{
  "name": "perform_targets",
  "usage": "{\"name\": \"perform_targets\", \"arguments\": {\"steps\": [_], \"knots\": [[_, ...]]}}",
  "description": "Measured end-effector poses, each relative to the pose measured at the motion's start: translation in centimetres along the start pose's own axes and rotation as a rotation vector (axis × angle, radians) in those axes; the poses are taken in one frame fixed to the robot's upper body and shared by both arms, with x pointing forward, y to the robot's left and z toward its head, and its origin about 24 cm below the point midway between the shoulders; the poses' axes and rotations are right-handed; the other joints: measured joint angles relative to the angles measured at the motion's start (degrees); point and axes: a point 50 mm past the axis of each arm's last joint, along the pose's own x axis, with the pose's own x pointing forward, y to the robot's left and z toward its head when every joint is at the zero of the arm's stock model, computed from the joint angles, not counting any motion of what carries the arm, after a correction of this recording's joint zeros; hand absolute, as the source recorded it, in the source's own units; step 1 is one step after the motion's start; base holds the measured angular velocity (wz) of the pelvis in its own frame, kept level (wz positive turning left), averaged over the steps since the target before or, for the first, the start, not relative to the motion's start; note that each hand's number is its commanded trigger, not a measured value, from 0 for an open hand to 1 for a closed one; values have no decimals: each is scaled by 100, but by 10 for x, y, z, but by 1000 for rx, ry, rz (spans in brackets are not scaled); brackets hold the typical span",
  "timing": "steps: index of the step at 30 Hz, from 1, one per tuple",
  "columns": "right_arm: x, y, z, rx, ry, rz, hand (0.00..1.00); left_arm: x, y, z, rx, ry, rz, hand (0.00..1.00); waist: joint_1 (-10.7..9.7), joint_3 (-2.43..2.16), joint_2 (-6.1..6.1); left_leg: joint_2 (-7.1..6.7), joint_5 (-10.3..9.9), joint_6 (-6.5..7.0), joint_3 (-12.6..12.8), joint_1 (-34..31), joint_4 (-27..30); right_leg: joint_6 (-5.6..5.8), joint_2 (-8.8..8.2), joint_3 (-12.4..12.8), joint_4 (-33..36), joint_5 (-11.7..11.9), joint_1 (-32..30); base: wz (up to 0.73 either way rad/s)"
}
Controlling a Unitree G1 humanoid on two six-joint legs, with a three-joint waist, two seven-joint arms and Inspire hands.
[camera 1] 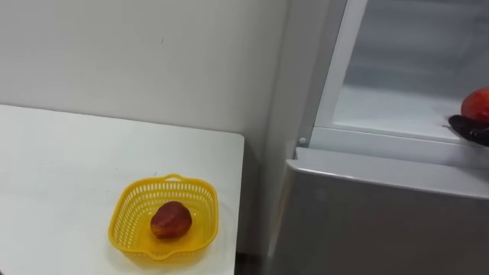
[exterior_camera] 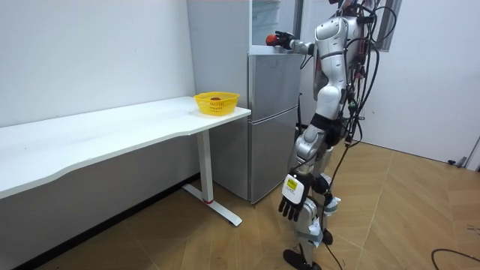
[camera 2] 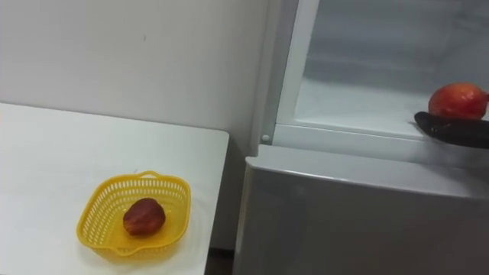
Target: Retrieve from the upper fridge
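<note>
The upper fridge compartment (camera 2: pixel 359 107) stands open, its white shelf bare apart from a red fruit (camera 2: pixel 457 101) at the front right edge. My right hand (camera 2: pixel 458 130) reaches in from the right and is open at that fruit, one dark finger lying along its underside; the view's edge cuts off the rest of the hand. In the room view I stand upright facing the fridge (exterior_camera: pixel 274 112), right hand (exterior_camera: pixel 283 39) raised at its top with the fruit (exterior_camera: pixel 270 39) at the fingertips. My left hand (exterior_camera: pixel 291 199) hangs relaxed by my thigh.
A yellow mesh basket (camera 1: pixel 122 208) with a dark red fruit (camera 1: pixel 170 220) in it sits on the white table (camera 1: pixel 61 168), near the corner beside the fridge. The grey lower fridge door (camera 2: pixel 359 214) is closed. A narrow gap separates table and fridge.
</note>
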Motion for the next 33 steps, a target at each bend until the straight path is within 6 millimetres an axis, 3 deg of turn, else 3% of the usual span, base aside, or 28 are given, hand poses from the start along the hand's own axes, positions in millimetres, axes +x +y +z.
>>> {"name": "perform_targets", "arguments": {"steps": [9,21,33], "knots": [[2,0,-4,-29,21,9,0,0,-1,1,10,2,-3,0,51,15,8,0,8,-10,2,12,-7,-7,5,23,5,4,2,0],[4,-8,-18,-73,97,38,0,0,9,2,32,1,26,0,87,45,-227,2,10,-14,1,55,-7,-8,18,45,-2,5,17,0],[10,-7,-19,-94,144,109,0,0,9,-1,32,20,25,0,105,59,-212,17,8,-16,29,163,-75,-15,39,90,-10,9,114,0]]}}
